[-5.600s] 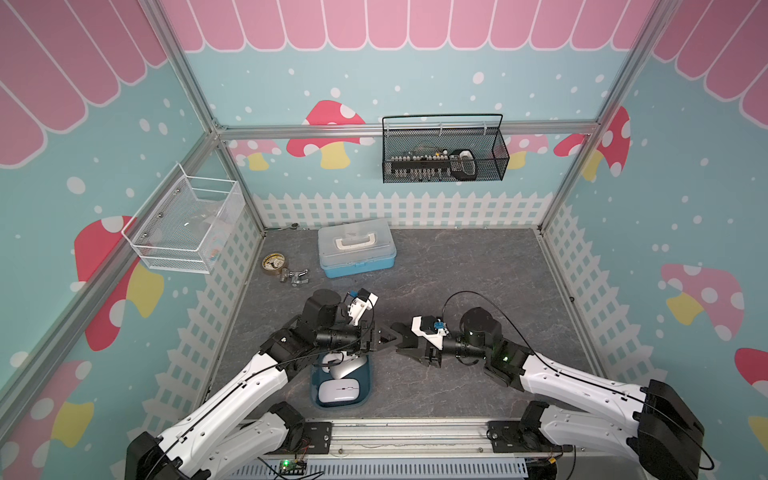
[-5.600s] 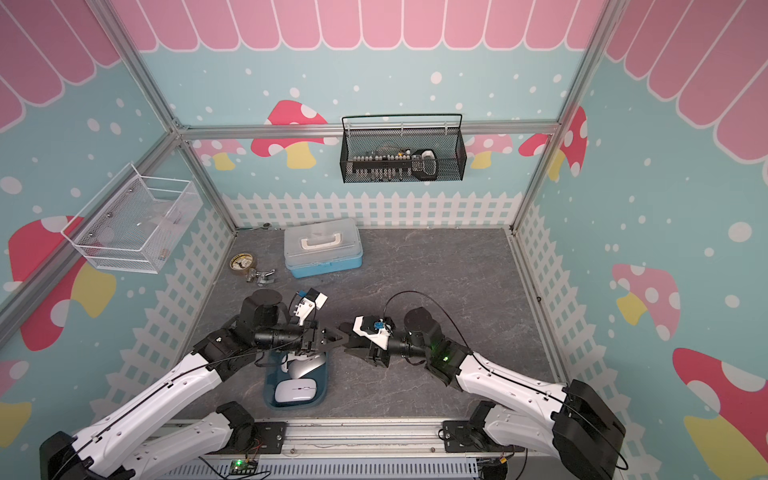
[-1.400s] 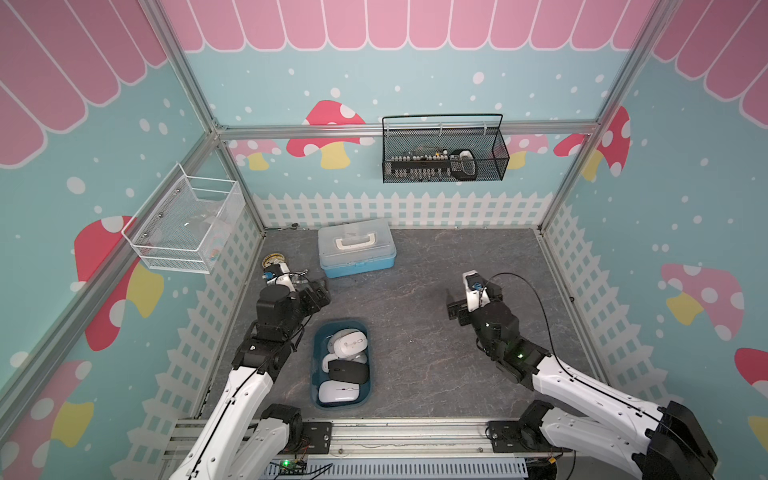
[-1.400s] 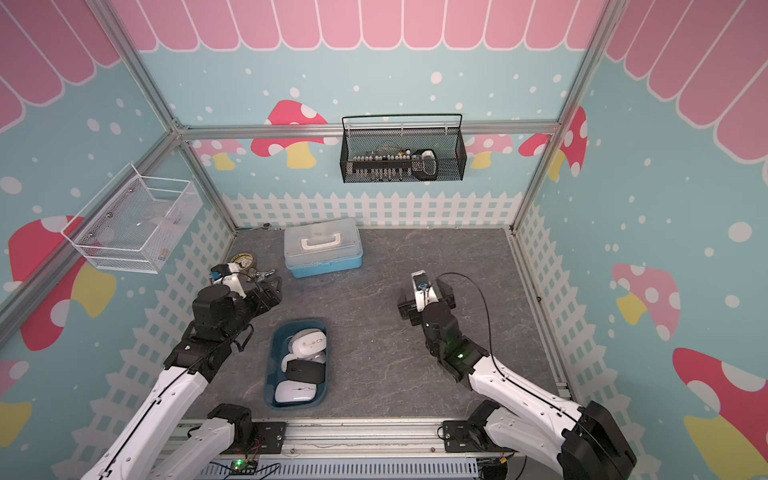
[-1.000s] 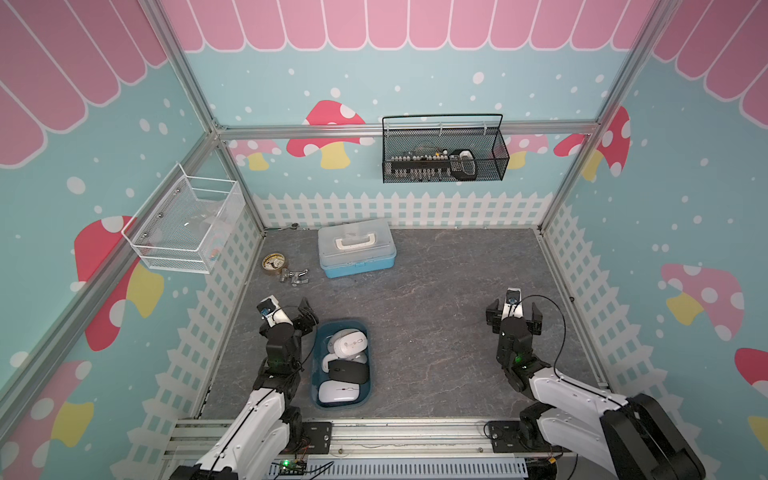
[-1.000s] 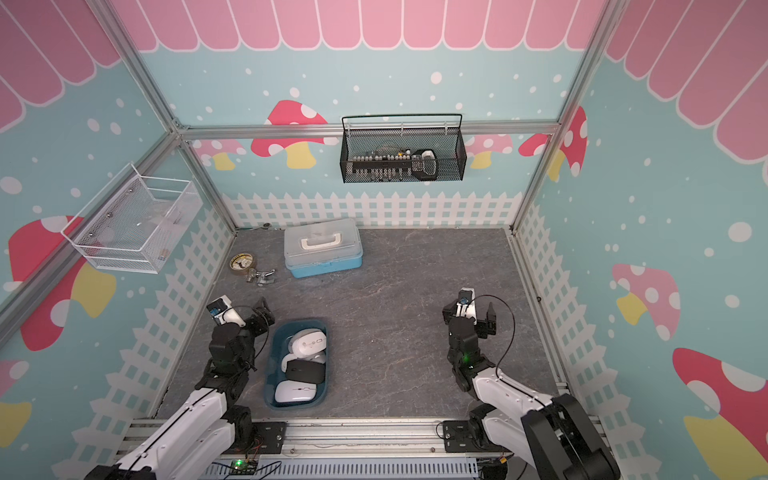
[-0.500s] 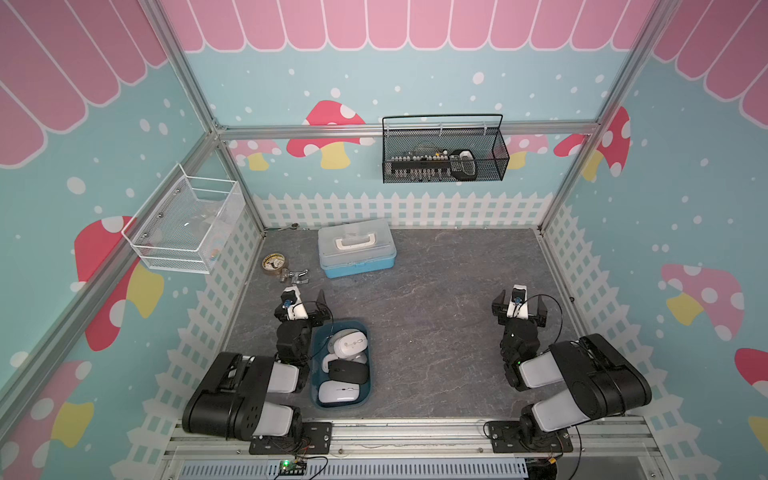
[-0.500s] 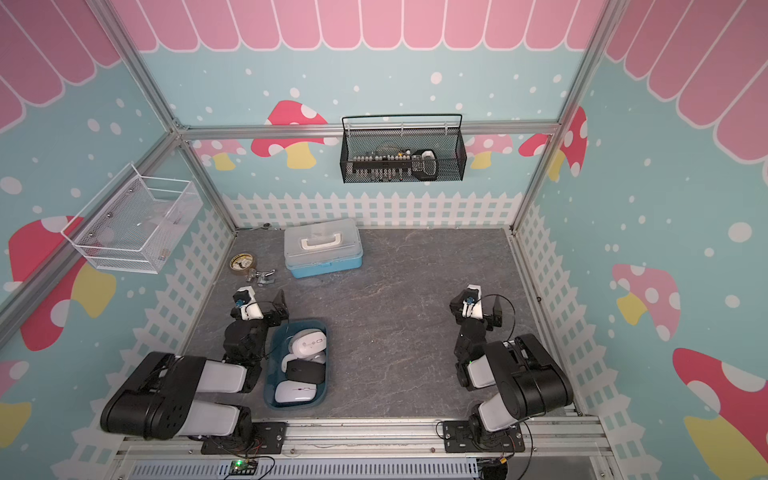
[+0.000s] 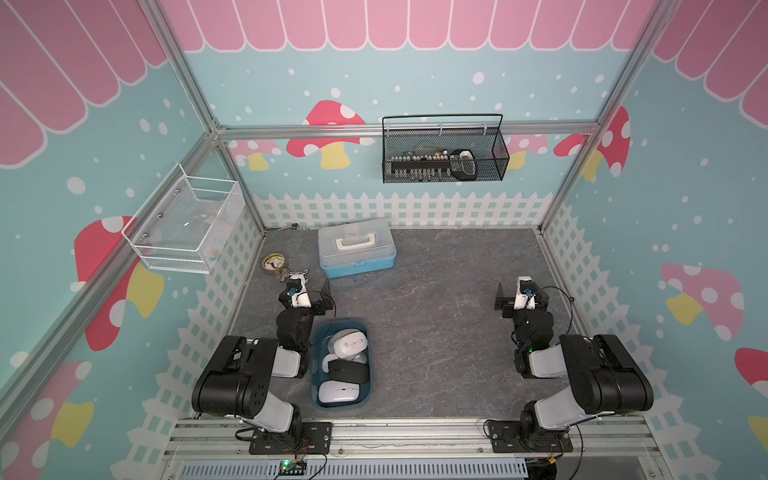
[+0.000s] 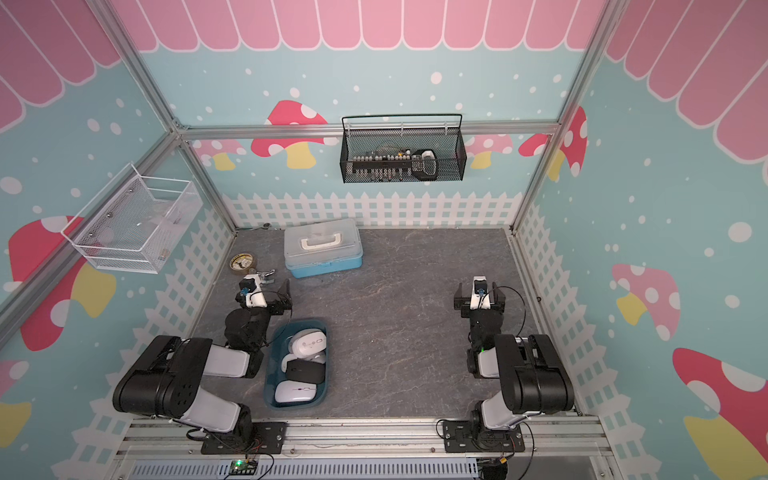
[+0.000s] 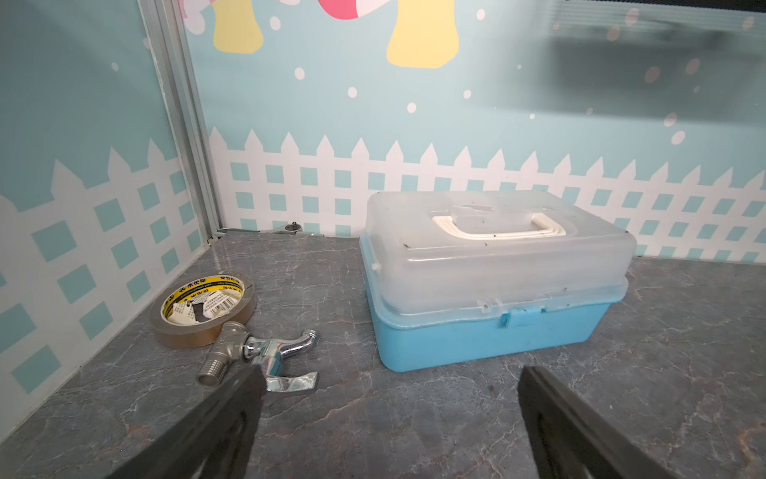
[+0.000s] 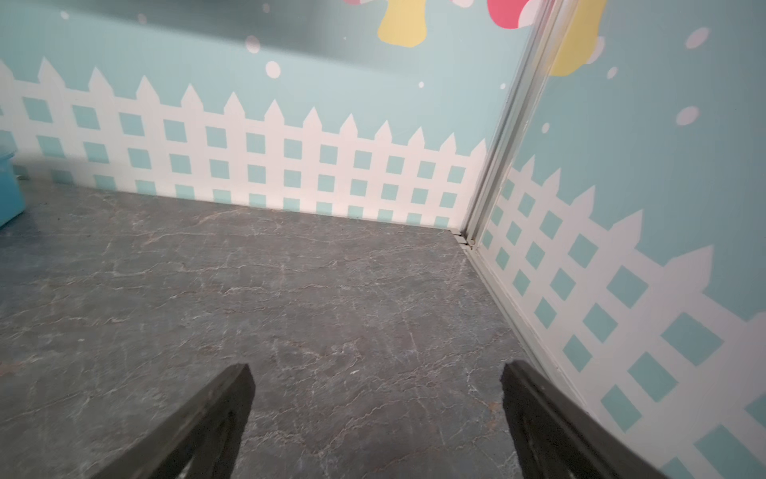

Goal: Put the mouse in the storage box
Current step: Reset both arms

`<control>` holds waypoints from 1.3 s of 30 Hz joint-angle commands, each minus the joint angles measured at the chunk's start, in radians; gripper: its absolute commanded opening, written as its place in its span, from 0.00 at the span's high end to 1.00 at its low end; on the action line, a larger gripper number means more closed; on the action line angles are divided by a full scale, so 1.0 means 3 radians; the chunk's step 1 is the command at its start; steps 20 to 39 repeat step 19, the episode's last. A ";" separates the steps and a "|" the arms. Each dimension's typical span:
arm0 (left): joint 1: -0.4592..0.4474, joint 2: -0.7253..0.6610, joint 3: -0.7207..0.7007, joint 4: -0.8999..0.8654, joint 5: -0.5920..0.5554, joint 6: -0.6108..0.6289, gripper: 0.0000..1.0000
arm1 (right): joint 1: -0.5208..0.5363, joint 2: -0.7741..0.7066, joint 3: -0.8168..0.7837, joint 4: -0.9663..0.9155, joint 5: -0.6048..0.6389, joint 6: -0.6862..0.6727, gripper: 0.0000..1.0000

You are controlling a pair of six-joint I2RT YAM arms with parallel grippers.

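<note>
1. Lying inside the storage box, front left of the table: far white mouse, black mouse crosswise in the middle, near white mouse crosswise at the front end; no mouse seen loose on the tabletop; probably nothing left to fetch.
2. Runs front to back along its long side in both top views.
3. Just beyond the box's far left corner: left gripper, spread wide and empty, pointing away towards the light-blue case; clearly the nearer one, should any mouse need nudging.
4. Well apart, by the right wall: right gripper, likewise spread wide and empty over bare table.
5. Plenty of open room to the right of the box; tight on its left, with the folded left arm close beside the rim; tape roll and tap close ahead of the left fingers.
</note>
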 commanded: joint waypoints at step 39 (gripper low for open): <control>-0.0010 -0.0009 -0.0013 -0.0047 0.0066 -0.0026 0.01 | -0.0011 -0.0017 -0.0004 -0.0081 -0.0389 -0.0022 0.01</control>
